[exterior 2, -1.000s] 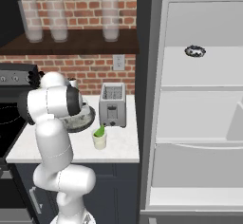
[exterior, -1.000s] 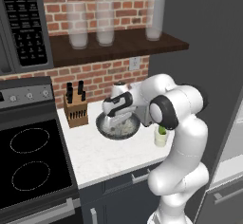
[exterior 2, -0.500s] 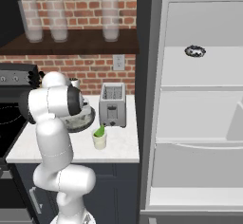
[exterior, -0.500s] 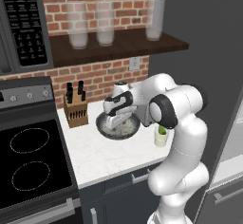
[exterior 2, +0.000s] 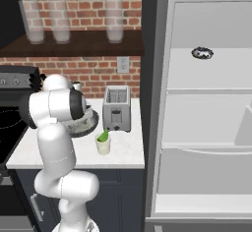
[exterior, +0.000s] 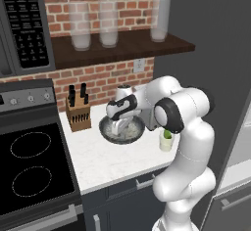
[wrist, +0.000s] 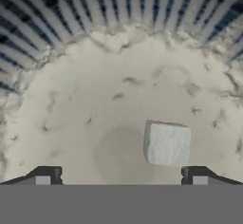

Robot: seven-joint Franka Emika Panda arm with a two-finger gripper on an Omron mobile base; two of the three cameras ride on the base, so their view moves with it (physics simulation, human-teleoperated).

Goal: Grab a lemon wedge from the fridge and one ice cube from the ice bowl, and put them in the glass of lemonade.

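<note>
My gripper (exterior: 120, 125) reaches down into the ice bowl (exterior: 106, 131), a wide dark grey bowl with a whitish speckled inside, and its jaws stand open. In the hand view a white ice cube (wrist: 167, 144) lies on the bowl's floor (wrist: 95, 99) between my fingertips (wrist: 197, 174), nearer the right one, and my gripper (wrist: 121, 175) holds nothing. The glass of lemonade (exterior: 166, 143) stands on the counter right of the bowl, with the yellow-green lemon wedge (exterior: 168, 134) sticking out of it. From the right, the glass (exterior 2: 103, 146) and wedge (exterior 2: 103, 136) stand in front of the toaster, and the arm partly hides the bowl (exterior 2: 87, 125).
A toaster (exterior 2: 116, 109) stands behind the glass. A knife block (exterior: 78, 113) is left of the bowl and a stove (exterior: 29, 166) beyond it. Tall glasses (exterior: 109, 24) line the shelf above. The fridge (exterior 2: 206, 108) stands open, with a dark ring-shaped thing (exterior 2: 202, 53) on its top shelf.
My hand has shifted slightly over the ice bowl with its jaws still open. Everything else has stayed in place.
</note>
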